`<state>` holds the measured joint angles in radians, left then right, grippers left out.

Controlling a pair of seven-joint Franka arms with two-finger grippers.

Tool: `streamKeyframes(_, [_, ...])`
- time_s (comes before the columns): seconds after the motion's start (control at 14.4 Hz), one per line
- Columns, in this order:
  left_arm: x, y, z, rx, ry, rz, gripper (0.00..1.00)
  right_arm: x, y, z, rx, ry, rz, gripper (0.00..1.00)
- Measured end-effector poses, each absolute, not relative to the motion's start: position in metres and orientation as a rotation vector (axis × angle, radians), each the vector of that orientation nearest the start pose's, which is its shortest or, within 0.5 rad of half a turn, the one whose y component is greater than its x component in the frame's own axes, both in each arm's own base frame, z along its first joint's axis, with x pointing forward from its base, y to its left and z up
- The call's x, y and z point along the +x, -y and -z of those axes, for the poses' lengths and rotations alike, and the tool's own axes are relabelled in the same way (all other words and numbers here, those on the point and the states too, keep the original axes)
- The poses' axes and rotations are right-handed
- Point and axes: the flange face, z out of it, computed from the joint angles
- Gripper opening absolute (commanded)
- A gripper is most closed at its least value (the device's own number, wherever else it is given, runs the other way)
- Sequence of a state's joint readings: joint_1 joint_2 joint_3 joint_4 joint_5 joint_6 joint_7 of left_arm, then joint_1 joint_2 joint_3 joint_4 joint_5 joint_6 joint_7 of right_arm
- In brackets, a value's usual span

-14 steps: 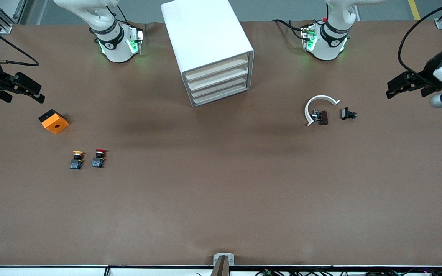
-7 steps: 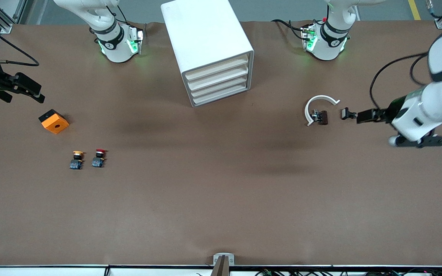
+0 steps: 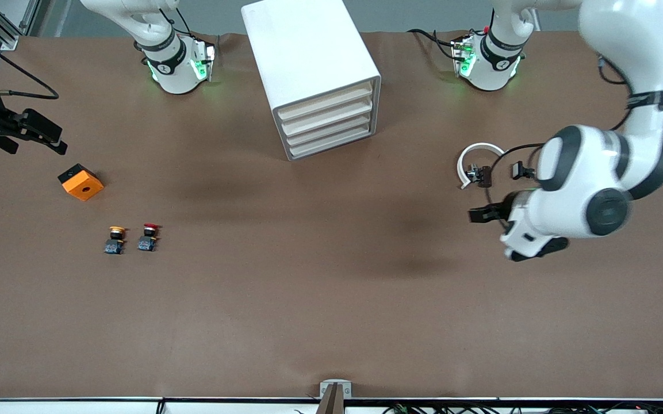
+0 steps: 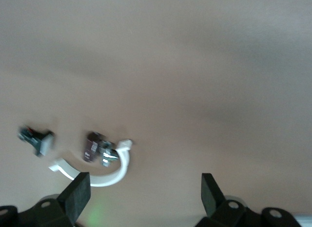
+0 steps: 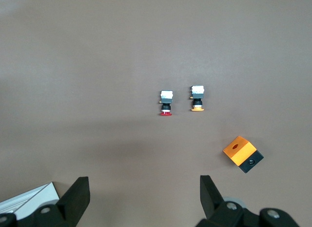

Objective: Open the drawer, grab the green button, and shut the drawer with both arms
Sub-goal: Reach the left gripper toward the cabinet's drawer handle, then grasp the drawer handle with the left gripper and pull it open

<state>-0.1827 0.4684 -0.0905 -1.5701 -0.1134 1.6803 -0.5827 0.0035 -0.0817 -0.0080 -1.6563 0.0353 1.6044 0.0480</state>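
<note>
The white cabinet [image 3: 308, 63] stands between the two arm bases. Its four cream drawers are all shut, including the lowest drawer [image 3: 333, 144]. The green-capped button is not in view. My left gripper [image 3: 479, 214] is open and empty over bare table, just nearer the front camera than a white curved part [image 3: 469, 158]. The left wrist view shows its open gripper [image 4: 144, 193] with that curved part [image 4: 105, 175] ahead. My right gripper [image 3: 38, 144] is open and empty and waits at the right arm's end of the table, also shown in its wrist view [image 5: 142, 193].
An orange block [image 3: 81, 182] [image 5: 242, 154] lies by the right gripper. A yellow-capped button [image 3: 115, 239] [image 5: 197, 97] and a red-capped button [image 3: 148, 236] [image 5: 166, 102] lie nearer the front camera. A small brown part [image 3: 483, 175] and a black part [image 3: 520, 170] lie by the curved part.
The left arm has swung in from its end of the table toward the middle, and its gripper is now just past the curved part. The right arm has not moved.
</note>
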Motion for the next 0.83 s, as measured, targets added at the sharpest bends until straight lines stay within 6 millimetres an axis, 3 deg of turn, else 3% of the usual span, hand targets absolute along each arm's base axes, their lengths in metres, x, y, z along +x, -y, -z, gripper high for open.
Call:
streamKeyframes(0.21, [0.604,0.236,-0.303,-2.889,0.777,-0.646,1.0,0.532,-0.001,-0.631,-3.104,-0.083,0.045,1.0])
streamKeyframes(0.35, [0.601,0.263,-0.279,-2.791,1.003,-0.712,1.0,0.532,-0.001,-0.631,-3.104,-0.083,0.045,1.0])
streamKeyframes(0.55, [0.597,0.293,-0.251,-2.578,1.346,-0.792,1.0,0.532,-0.001,-0.631,-3.104,-0.083,0.045,1.0])
streamKeyframes(0.83, [0.582,0.323,-0.221,-2.114,1.812,-0.963,1.0,0.532,-0.001,-0.631,-3.104,-0.083,0.045,1.0])
